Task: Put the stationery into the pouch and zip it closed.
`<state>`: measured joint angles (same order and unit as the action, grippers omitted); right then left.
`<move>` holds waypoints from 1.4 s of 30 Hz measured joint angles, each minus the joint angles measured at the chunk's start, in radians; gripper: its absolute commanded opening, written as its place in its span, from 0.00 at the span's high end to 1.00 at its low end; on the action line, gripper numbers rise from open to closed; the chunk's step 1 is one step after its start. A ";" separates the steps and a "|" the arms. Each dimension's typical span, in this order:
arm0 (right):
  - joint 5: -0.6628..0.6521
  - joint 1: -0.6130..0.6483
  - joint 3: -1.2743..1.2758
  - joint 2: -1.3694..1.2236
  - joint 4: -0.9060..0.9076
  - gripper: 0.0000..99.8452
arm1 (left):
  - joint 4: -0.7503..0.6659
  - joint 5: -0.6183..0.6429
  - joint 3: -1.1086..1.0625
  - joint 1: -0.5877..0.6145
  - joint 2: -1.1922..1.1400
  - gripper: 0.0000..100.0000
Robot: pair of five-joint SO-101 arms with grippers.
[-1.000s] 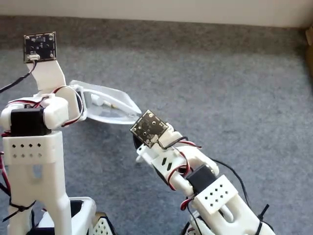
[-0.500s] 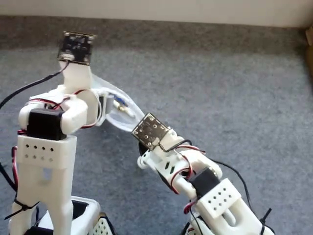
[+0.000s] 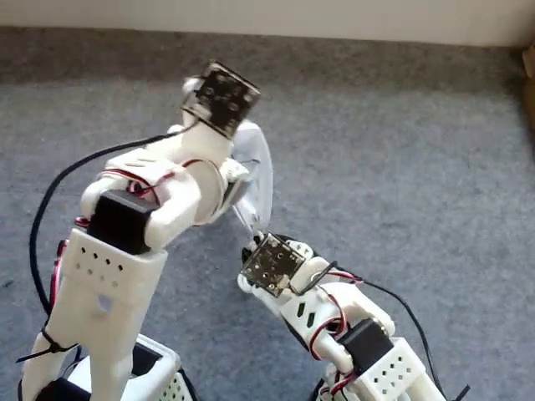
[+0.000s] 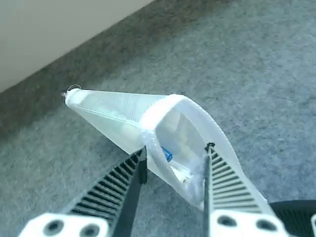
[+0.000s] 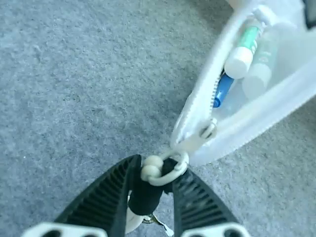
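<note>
a soft, see-through white pouch [image 3: 257, 167] is held by the right one of two white plastic arms, its frosted walls ribbed with a fine weave and edged by a thick white zip band. the left gripper [image 4: 176, 155], its black jaws ridged like combs, is part open at the pouch's wider end. there the mouth gapes in a rounded loop, and the far end tapers to a sharp corner. the right gripper [image 5: 152, 173], of the same ridged black plastic, is pressed together on the zip pull [image 5: 163, 170], a loop of white cord with a small round bead. the cord runs to the metal slider [image 5: 207, 129] at the pouch's corner. inside show a white tube [image 5: 244, 47] with a green band and a rounded cap, a second tube [image 5: 261, 74], pale and plain, just beside it, and a blue pen [image 5: 223, 89]. in the high view the pouch stands on edge between the arms. the left arm [image 3: 142, 225] arches over it from the near left and the right arm [image 3: 334, 322] sits low just in front, with red and black wires [image 3: 322, 296] looped along both. below lies a grey carpet [image 3: 418, 150], short-piled and flecked, that runs back to a pale, smooth wall [image 3: 334, 17] along the far side.
</note>
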<state>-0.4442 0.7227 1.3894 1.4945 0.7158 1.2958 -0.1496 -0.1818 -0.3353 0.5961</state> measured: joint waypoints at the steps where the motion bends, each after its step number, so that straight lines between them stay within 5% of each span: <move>1: -0.008 0.000 0.014 0.015 0.000 0.99 | 0.000 -0.020 0.000 -0.020 0.000 0.78; 7: -0.046 0.000 0.061 0.080 0.000 0.99 | 0.000 -0.106 0.000 -0.094 0.000 0.72; 21: -0.052 0.005 0.075 0.089 0.000 0.99 | 0.112 -0.110 0.157 -0.087 0.000 0.76; 30: -0.052 0.003 0.075 0.094 0.000 0.99 | 0.198 -0.098 0.218 0.052 0.000 0.76; 42: 0.006 -0.072 0.074 0.094 0.009 0.99 | 0.270 -0.091 0.114 0.063 0.226 0.76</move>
<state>-0.4381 0.6506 1.4630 1.5881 0.7250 1.5658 -0.2401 -0.0683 -0.2723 0.8216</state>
